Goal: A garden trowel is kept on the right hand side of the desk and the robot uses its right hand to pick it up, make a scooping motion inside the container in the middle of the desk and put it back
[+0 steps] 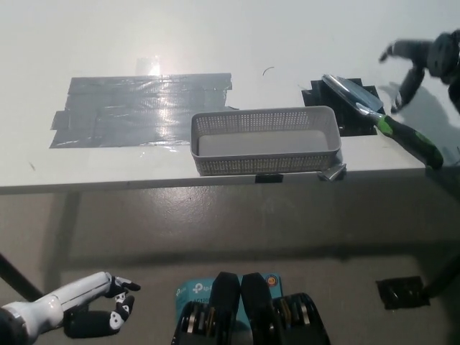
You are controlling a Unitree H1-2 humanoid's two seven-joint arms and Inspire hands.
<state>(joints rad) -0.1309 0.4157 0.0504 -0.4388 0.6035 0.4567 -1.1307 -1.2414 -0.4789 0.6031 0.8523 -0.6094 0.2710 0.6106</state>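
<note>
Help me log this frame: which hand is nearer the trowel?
Right. The black right hand hovers open close by the trowel, apart from it; the white left hand hangs far off, below the desk edge.

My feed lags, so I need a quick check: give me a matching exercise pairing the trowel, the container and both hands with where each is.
1 trowel
2 container
3 right hand
4 left hand

A below the desk, lower left
B desk middle, by the front edge
C lying on the desk's right side, across black tape
D open, far right, clear of the trowel

Pairs: 1-C, 2-B, 3-D, 4-A
</note>
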